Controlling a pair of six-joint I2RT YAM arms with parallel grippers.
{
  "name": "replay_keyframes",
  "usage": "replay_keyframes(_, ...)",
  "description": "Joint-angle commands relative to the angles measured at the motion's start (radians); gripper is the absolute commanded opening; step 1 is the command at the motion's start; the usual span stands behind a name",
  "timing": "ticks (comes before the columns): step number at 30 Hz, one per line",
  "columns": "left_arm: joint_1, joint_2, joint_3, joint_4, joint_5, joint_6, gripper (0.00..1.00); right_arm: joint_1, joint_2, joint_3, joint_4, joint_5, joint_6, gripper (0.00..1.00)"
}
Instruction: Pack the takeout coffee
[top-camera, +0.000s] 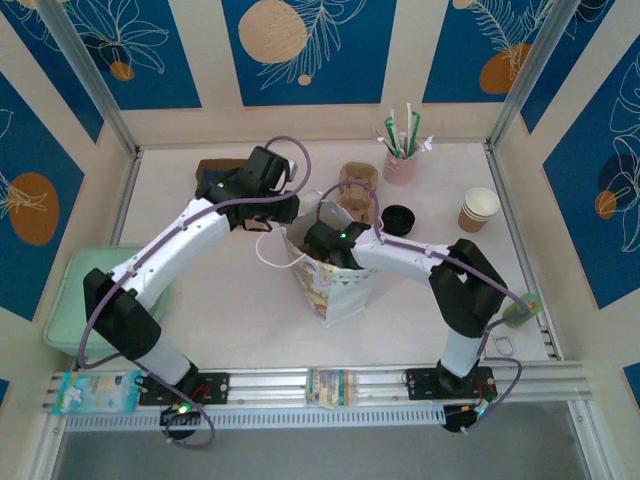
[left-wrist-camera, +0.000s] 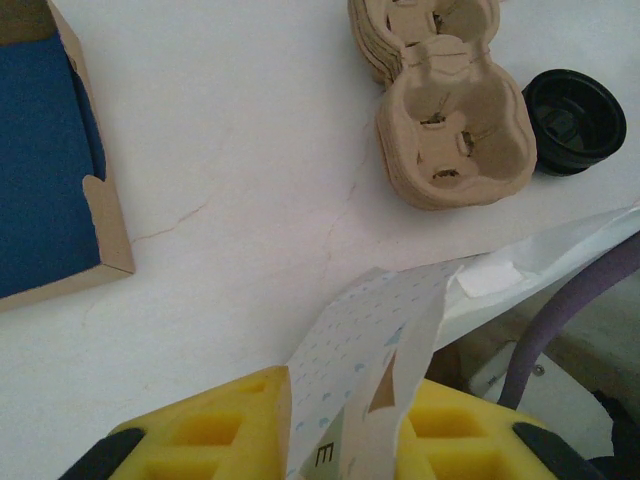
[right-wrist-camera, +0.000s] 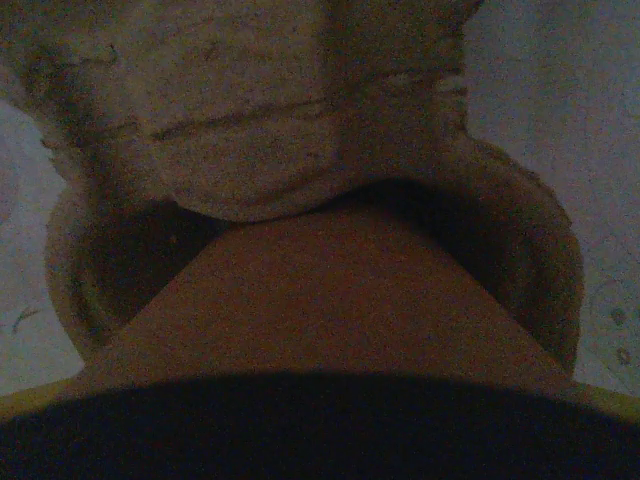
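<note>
Paper rim of the bag (top-camera: 345, 285) sat pinched in the left gripper (left-wrist-camera: 340, 430), which held the mouth open. Inside, the coffee (right-wrist-camera: 320, 300) pointed base-first into a well of a pulp carrier (right-wrist-camera: 250, 130). The right gripper (top-camera: 325, 232) stood spread around it, and we could not tell whether it gripped or merely stood round it. We judged that a crooked descent could catch the well's lip and tip the coffee, and that a slipping rim could fold onto the arm. Rightward, spare cups (top-camera: 478, 210) stood stacked on the worktop (top-camera: 230, 320).
</note>
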Motion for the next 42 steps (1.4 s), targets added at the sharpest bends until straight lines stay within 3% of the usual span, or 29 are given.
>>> replay_keyframes(1, 0.006, 0.007, 0.01, -0.029, -0.027, 0.018, 0.27, -0.002, 0.218, -0.136, 0.205, -0.002, 0.039, 0.38)
replay_keyframes(26, 0.007, -0.009, 0.007, -0.031, -0.026, 0.015, 0.27, 0.0, 0.307, -0.143, 0.275, 0.015, 0.049, 0.42)
replay_keyframes(42, 0.008, -0.013, 0.012, -0.037, -0.035, 0.02, 0.29, 0.002, 0.285, -0.137, 0.25, 0.028, 0.046, 0.6)
